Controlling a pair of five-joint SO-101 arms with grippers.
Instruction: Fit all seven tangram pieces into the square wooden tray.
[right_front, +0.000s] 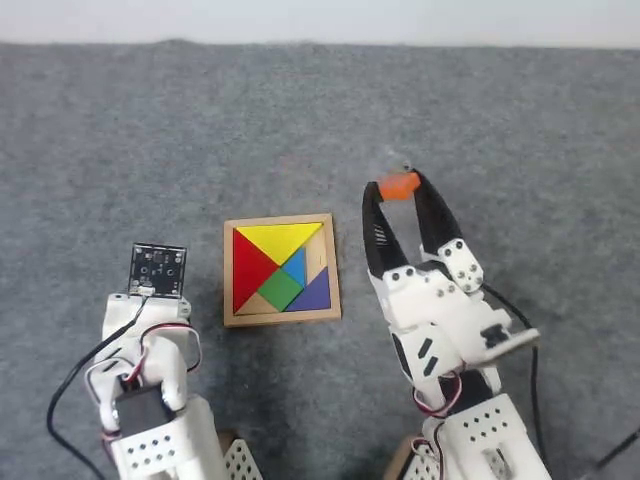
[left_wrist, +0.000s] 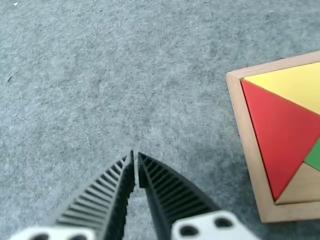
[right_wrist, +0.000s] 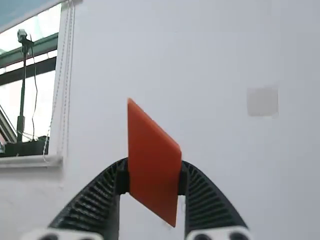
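Orange piece was pinched in the right jaws, aloft at two o'clock from the tray, probably for carrying to its gap; left jaws sat closed, empty, at nine.

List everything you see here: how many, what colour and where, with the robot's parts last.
tray: one, light wood, on the carpet between the arms
yellow triangle: one, large, in the tray
red triangle: one, large, in the tray beside the yellow one
blue triangle: one, small, middle of the tray
green square: one, in the tray, touching the blue triangle
purple triangle: one, in a tray corner
orange piece: one, flat, right of the tray, off the carpet
carpet: one, grey, covering the table
left gripper: one, black, shut, over carpet beside the tray
right gripper: one, black, clamped on the orange piece
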